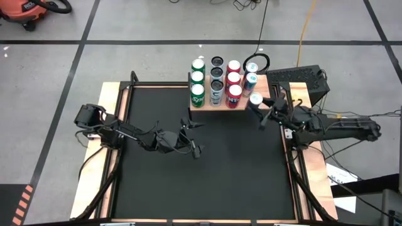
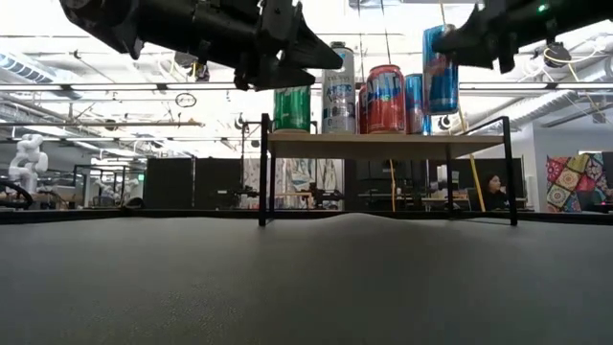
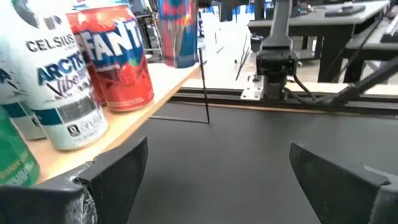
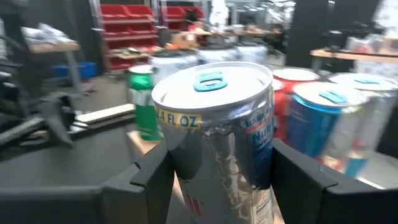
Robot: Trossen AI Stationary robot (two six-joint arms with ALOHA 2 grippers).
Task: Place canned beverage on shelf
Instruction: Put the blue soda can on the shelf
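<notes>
Right end effector [image 4: 214, 174] clamps upright silver-blue can [image 4: 219, 124], held just above right front corner of shelf [image 1: 221, 110]; free plank lies leftward, beside green can. Left end effector [image 1: 191, 135] wide, empty, before shelf.

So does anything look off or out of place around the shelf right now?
Nothing spilled or toppled. The cans on the shelf stand upright in rows. The only one off it is the can held by the right hand above the shelf's right end. The left hand is open.

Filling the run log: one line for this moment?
left gripper: open, empty, over black mat | right gripper: holding silver-blue can above light-wood shelf
</notes>
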